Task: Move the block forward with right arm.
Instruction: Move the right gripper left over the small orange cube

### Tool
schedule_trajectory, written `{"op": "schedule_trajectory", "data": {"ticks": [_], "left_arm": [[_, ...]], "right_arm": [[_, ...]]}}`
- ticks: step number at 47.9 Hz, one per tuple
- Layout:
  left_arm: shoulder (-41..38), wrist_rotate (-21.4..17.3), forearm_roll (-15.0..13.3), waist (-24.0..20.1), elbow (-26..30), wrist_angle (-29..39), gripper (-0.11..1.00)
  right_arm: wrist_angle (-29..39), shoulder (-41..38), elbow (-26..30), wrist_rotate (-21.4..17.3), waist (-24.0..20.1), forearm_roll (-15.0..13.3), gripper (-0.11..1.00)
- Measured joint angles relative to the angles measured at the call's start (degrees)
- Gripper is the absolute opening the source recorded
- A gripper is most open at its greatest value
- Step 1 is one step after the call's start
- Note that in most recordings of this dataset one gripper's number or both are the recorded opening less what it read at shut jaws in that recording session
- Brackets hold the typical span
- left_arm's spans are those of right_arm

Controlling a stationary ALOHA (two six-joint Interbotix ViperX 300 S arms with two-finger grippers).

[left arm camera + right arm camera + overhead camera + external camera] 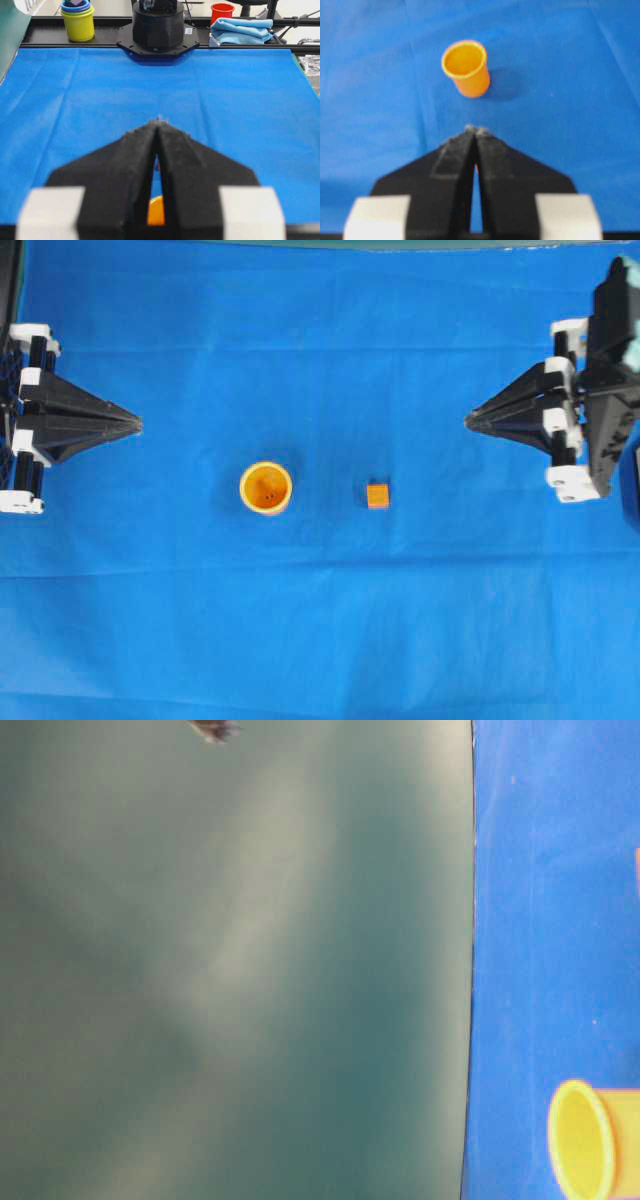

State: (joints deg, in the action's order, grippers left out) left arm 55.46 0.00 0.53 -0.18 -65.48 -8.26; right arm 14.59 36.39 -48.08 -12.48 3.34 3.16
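The block (pixel 377 496) sits on the blue cloth (pixel 320 620), just to the right of the cup (pixel 266 487) in the overhead view, with a clear gap between the 2. The right gripper (pixel 470 421) is moving well to the right of the cup and beyond the block, not touching anything, and its fingers are pressed together to a point. The left gripper (pixel 138 424) is far on the other side of the cup, also with fingers pressed together.

In the right wrist view the cup stands upright ahead of the tips, but the block is hidden behind the closed fingers (only a thin orange sliver shows in the slit).

I think the main risk is the cup. It is the nearest neighbour of the block, so a wide or fast approach can hit it and tip it. Also, the block is small, and a push from closed tips that is off-centre may turn it or let it slip aside.
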Motion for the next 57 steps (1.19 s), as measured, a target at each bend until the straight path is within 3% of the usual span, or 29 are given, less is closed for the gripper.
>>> {"op": "schedule_trajectory", "data": {"ticks": [5, 12, 17, 27, 43, 57], "left_arm": [[0.0, 0.0, 0.0, 0.1, 0.0, -0.1, 0.01], [0.0, 0.0, 0.0, 0.0, 0.0, 0.0, 0.01], [0.0, -0.1, 0.0, 0.0, 0.0, 0.0, 0.01], [0.0, -0.1, 0.1, 0.1, 0.0, 0.0, 0.01], [0.0, -0.1, 0.0, 0.0, 0.0, -0.1, 0.01], [0.0, -0.1, 0.0, 0.0, 0.2, -0.1, 0.01]], "right_arm": [[0.6, -2.2, 0.9, 0.4, 0.0, -0.1, 0.08], [0.7, -6.4, 2.5, 0.6, 0.0, -0.1, 0.35], [0.8, -9.5, 3.8, 0.9, 0.0, -0.9, 0.45], [3.2, -17.2, 8.2, 3.0, -0.4, -2.6, 0.47], [6.0, -29.4, 14.2, 9.2, -2.7, -2.8, 0.48], [6.2, -36.0, 15.7, 9.8, -3.4, -2.8, 0.58]]}}
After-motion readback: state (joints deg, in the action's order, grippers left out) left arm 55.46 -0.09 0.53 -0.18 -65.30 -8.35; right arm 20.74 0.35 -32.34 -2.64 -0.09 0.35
